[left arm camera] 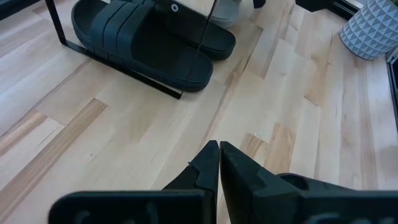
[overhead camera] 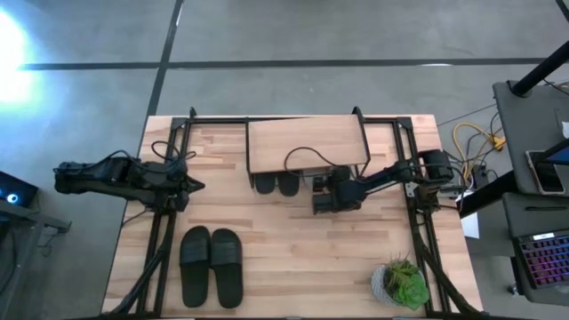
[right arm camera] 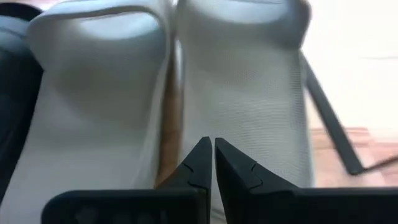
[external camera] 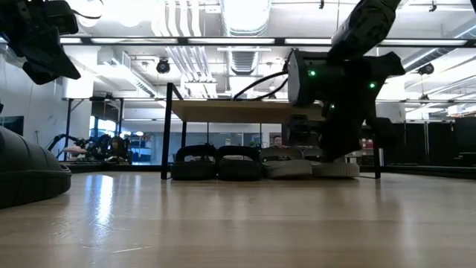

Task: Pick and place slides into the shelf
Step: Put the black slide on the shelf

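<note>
The shelf [overhead camera: 307, 147] stands at the table's far middle. Under it, a black pair of slides [overhead camera: 276, 185] and a light grey pair [external camera: 286, 169] stand side by side on the table. In the right wrist view the grey pair shows as one slide [right arm camera: 93, 93] beside the other [right arm camera: 242, 81]. My right gripper [right arm camera: 208, 146] is shut, just in front of the shelf, with its tips over the gap between the grey slides' near ends. Another black pair [overhead camera: 212, 265] lies at the near left. My left gripper [left arm camera: 219, 149] is shut and empty above the table's left side. My right gripper points slantwise down toward the far edge, with its shut fingertips [right arm camera: 200, 155] at the gap between the two grey slides. I cannot tell whether they touch either slide.
A potted green plant [overhead camera: 402, 283] stands at the near right corner. The shelf's thin black legs [right arm camera: 329, 124] run beside the grey slides. Bare wooden tabletop [overhead camera: 302, 258] lies between the near black pair and the plant.
</note>
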Robot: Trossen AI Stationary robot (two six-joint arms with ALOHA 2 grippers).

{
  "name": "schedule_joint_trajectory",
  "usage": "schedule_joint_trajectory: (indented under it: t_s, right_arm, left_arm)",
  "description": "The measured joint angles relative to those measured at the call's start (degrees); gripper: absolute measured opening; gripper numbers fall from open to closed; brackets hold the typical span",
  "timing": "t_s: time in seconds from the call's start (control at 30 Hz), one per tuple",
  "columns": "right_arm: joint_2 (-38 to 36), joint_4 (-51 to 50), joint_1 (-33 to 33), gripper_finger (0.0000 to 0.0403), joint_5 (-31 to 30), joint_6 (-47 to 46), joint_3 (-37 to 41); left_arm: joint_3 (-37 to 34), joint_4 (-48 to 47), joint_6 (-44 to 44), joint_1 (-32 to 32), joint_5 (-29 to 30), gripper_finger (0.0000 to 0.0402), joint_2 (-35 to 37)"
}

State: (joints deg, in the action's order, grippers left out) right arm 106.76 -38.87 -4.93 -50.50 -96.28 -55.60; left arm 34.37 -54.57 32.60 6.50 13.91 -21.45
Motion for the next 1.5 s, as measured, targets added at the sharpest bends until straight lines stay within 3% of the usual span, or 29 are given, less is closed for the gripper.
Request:
schedule_joint_trajectory:
  t_s: [0.33, 0.4, 0.47, 0.7, 0.87, 1.0, 1.17, 1.33, 1.43, 1.5]
  right_arm:
    - [-0.02, -12.97, -7.32, 0.0013, 0.11, -8.04, -9.24]
    - [-0.03, -13.49, -10.16, 0.0013, 1.05, -3.17, -13.27]
    - [-0.07, -12.14, -13.15, 0.0013, 5.91, 3.60, -18.07]
    - [0.11, -0.14, -19.15, 0.0021, 15.34, 16.49, -30.73]
    - [3.59, 0.63, -19.27, 0.0079, 20.43, 28.43, -38.99]
    - [9.40, -2.76, -19.36, 0.0144, 25.04, 36.16, -48.45]
    - [15.69, -8.81, -19.60, 0.0191, 22.65, 37.88, -60.27]
    - [19.28, -16.58, -21.39, 0.0198, 21.03, 46.07, -69.92]
    - [19.74, -25.82, -23.71, 0.0197, 17.00, 43.26, -73.82]
    - [19.19, -30.06, -25.72, 0.0197, 12.74, 39.08, -75.25]
  left_arm:
    - [0.00, 0.00, -0.07, 0.00, -0.15, 0.0000, 0.00]
    - [0.00, 0.00, -0.09, 0.00, -0.17, 0.0000, 0.00]
    - [0.00, -0.02, -0.09, 0.00, -0.18, 0.0000, 0.00]
    - [0.00, -0.04, -0.09, 0.00, -0.19, 0.0000, 0.00]
    - [0.00, 0.59, -0.03, 0.00, -0.63, 0.0000, -0.09]
    - [-0.09, 8.00, -0.12, -0.02, -6.92, 0.0000, -0.15]
    - [-0.28, 21.38, -1.01, 0.00, -12.48, 0.0000, -0.17]
    - [1.67, 26.92, 0.41, 0.10, -16.84, 0.0000, -0.72]
    - [4.92, 27.38, 0.46, 0.60, -20.20, 0.0000, -2.38]
    - [6.79, 29.31, 0.49, 0.96, -27.13, 0.0000, -4.21]
